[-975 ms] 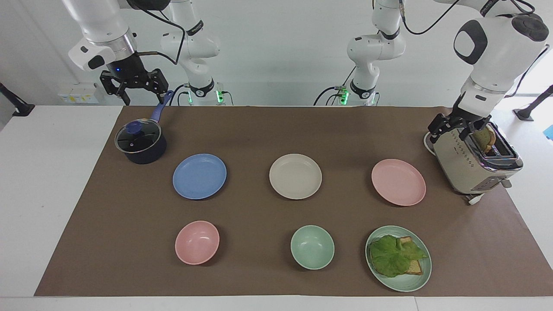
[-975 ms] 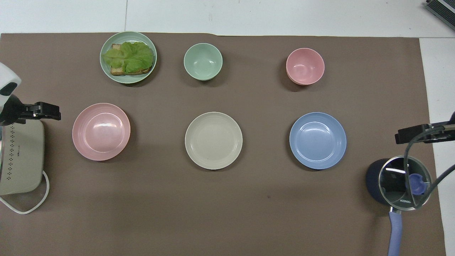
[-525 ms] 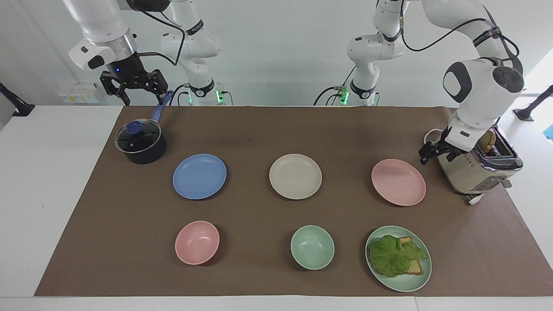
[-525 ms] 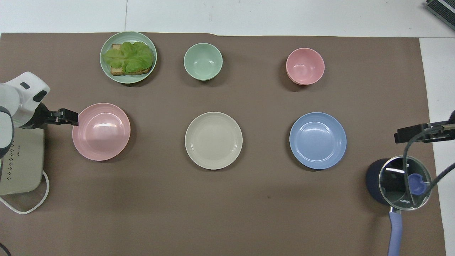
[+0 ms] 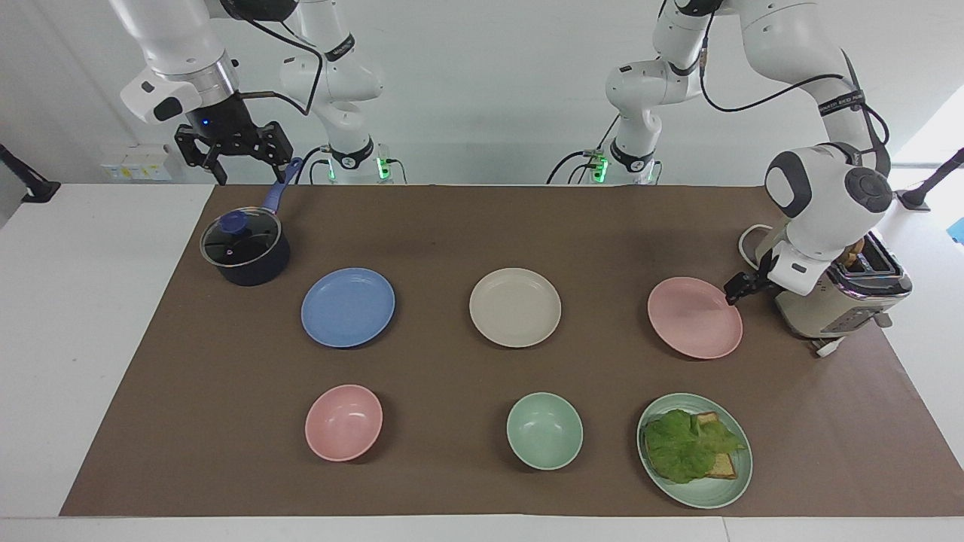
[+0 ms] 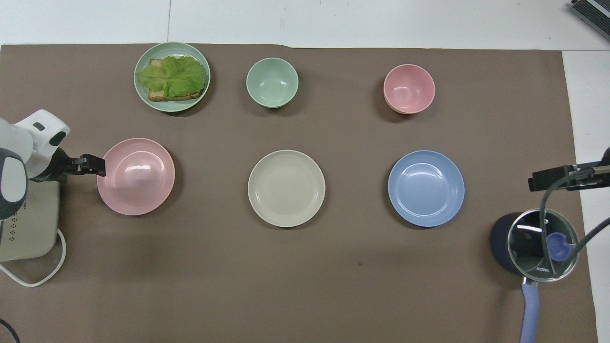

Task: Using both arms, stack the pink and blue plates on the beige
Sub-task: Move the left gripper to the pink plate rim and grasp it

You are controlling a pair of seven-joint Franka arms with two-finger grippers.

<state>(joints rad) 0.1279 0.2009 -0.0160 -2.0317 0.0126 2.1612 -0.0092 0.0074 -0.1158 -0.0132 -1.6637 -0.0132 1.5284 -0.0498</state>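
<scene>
Left tool (image 5: 732,290) moved from toaster (image 5: 828,301) to rim of round pale pink glossy plate (image 5: 693,320), fingers apart; we must clamp rim firmly. Right tool (image 5: 233,147) open, waits near pot.

A lidded dark saucepan (image 5: 245,252) sits at the right arm's end, a toaster (image 5: 836,297) at the left arm's. Farthest out — pink bowl (image 5: 343,422), mint bowl (image 5: 544,430), green plate (image 5: 732,485) bearing lettuce-topped toast (image 5: 689,444).

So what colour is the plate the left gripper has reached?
Pale pink plate, left gripper at its rim; clearest in the overhead view.
</scene>
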